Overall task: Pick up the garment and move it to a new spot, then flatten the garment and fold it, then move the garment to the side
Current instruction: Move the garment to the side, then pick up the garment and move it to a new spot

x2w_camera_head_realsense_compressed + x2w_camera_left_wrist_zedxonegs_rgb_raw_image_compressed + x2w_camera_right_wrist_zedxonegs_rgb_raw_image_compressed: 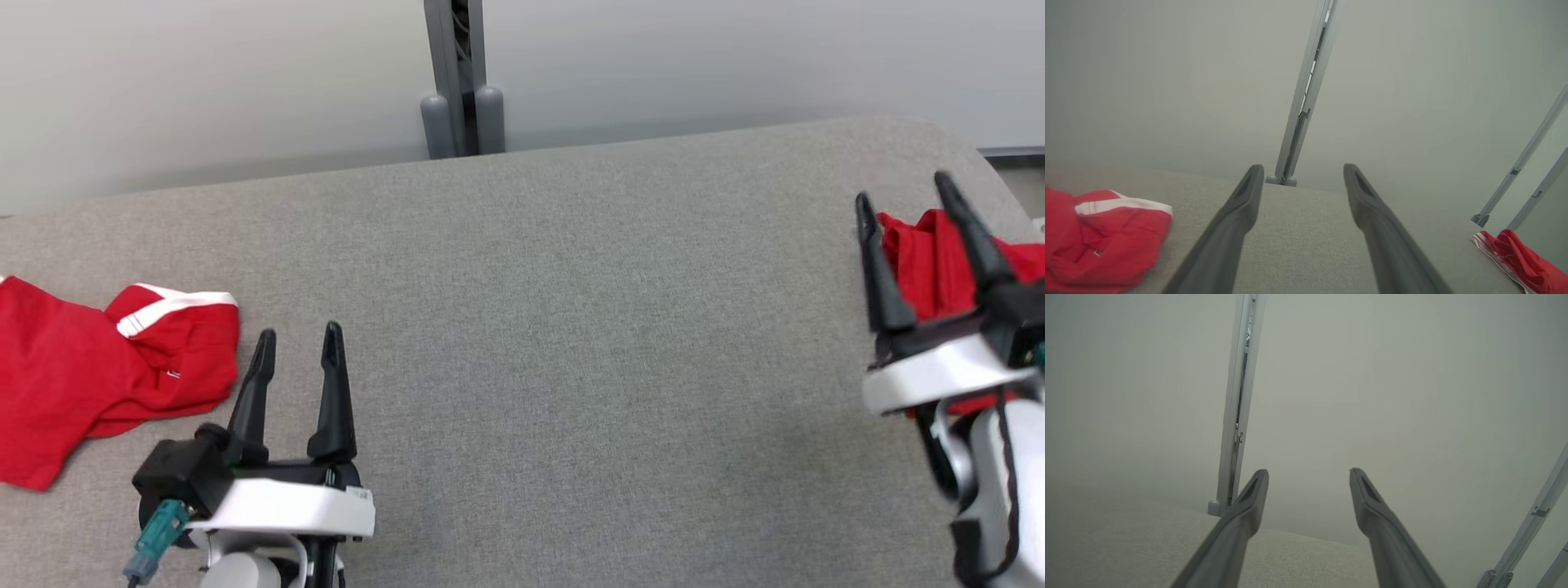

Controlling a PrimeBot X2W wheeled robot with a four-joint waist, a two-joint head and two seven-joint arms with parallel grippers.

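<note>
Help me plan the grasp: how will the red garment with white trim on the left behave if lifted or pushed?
Probably floppy: the left red garment lies crumpled in soft folds, so it would likely drape from a pinch. Likely light, since the cloth looks thin. Pushed, it may bunch rather than slide on the woven gray table.

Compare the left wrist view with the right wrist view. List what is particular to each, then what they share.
Left wrist view's own: the open left gripper; a red garment with a white band lying left of its fingers; a second red garment near the table's right end.
Right wrist view's own: the open right gripper, holding nothing.
Shared: the grey fabric table, the pale wall, the grey upright post behind the table, and slanted grey rails at the right edge.
</note>
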